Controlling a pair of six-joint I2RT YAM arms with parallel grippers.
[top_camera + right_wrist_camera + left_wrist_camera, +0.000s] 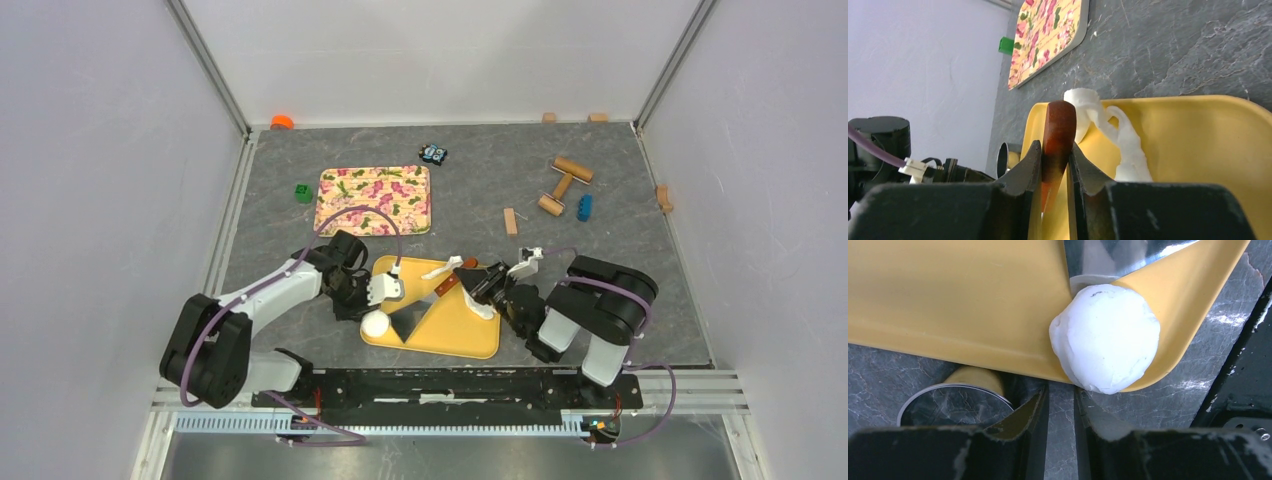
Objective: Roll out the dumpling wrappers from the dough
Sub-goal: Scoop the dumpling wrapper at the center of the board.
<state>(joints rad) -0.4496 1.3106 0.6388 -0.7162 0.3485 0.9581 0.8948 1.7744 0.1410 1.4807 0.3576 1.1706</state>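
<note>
Dough ball (375, 323) on near-left board (465, 335) corner; knife (447, 287) beside

A: Enclosure condition?
B: Plain pale walls (100, 150) closed the left, rear and right sides. Aluminium posts (208, 65) stood at both rear corners.
A: Work surface?
B: The bench (480, 190) was dark grey, marbled and evenly lit.

Bright and even from overhead, with only soft, faint shadows around the yellow tray (470, 340). Mostly grey on the knife blade (1118, 255) lying in that tray. Nearly washed out on the dough (1105, 337) at its corner. Blurred on the black fingers (1013, 197) in front of it.
</note>
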